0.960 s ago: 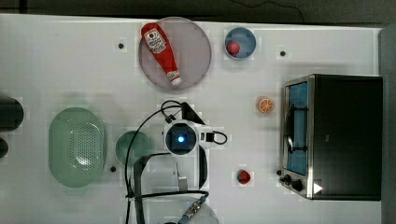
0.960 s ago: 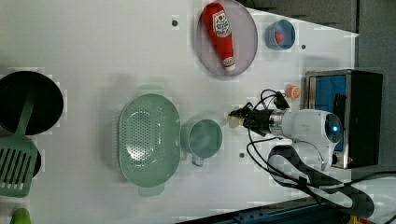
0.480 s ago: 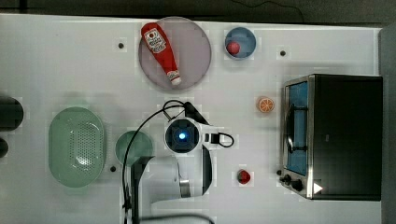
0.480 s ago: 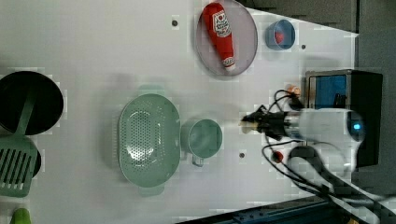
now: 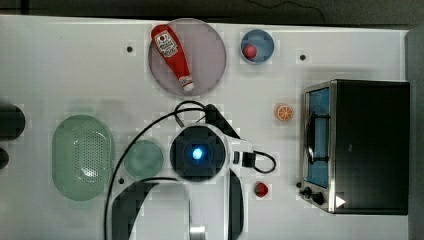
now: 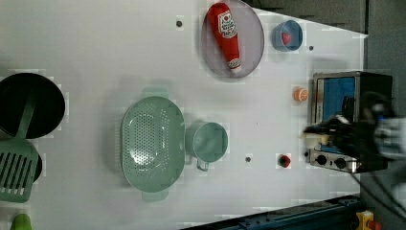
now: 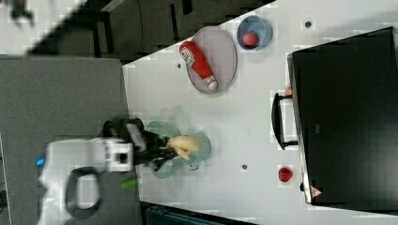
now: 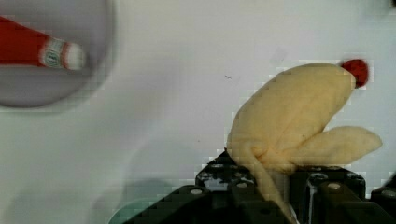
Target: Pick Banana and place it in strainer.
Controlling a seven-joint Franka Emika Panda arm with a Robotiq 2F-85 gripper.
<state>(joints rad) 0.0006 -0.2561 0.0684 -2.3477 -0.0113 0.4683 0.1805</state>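
Your hand is clenched on the banana, holding it up off the desk. In the wrist view the banana sticks out past the hand's black fingers, with bare white desk behind it.

In the top view the strainer lies at nine o'clock from the arm's round wrist, well in from the desk's left edge. The small green cup sits between the two, just beside the strainer's rim.

In the right view the banana hangs over that cup, not over the strainer.

In the top view, the grey plate with the ketchup bottle is at twelve o'clock, the orange slice and the toaster oven at three o'clock, and a small red ball at four. The desk between plate and strainer is open white surface.
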